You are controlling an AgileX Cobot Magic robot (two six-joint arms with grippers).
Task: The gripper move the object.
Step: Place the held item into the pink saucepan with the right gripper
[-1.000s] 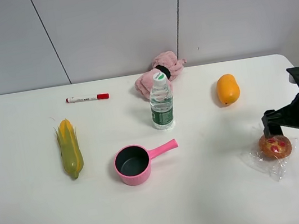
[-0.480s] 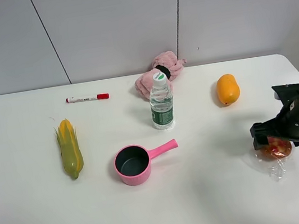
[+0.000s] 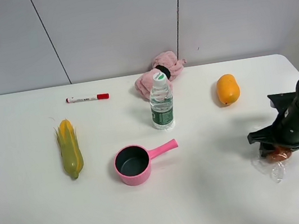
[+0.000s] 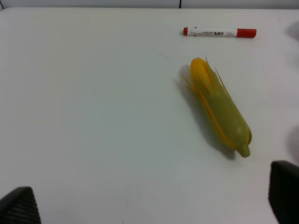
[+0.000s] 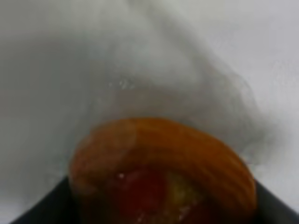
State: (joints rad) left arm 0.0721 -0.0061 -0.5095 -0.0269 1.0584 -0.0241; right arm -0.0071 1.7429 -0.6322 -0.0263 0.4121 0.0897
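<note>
Your right gripper (image 3: 279, 147) is sitting low over the pastry (image 5: 163, 173), which is lying near the right edge of the surface (image 3: 210, 205), closer to the front right corner than to the back one. In the right wrist view the dark jaws are flanking the pastry on both sides, but the picture is blurred; I cannot tell whether they are pinching it or only straddling it.

You are dealing with something light and soft, I judge: a small round bake that is likely to dent or crumble under a hard squeeze. The clear wrapper (image 3: 272, 171) is crinkling loosely around it and trailing toward the front edge; that film is looking slippery, so it may slide against the jaws or let the pastry shift inside.

Take hold across the widest part of the round body, low on its sides, not on the loose tail of plastic; close gently and only until the pastry is resisting.

The mango (image 3: 227, 89) is lying well apart toward the back right corner, so you are not risking a bump there.

Your left gripper (image 4: 150, 201) is hanging spread wide above the left part of the surface, near the corn (image 4: 218, 108), holding nothing.
</note>
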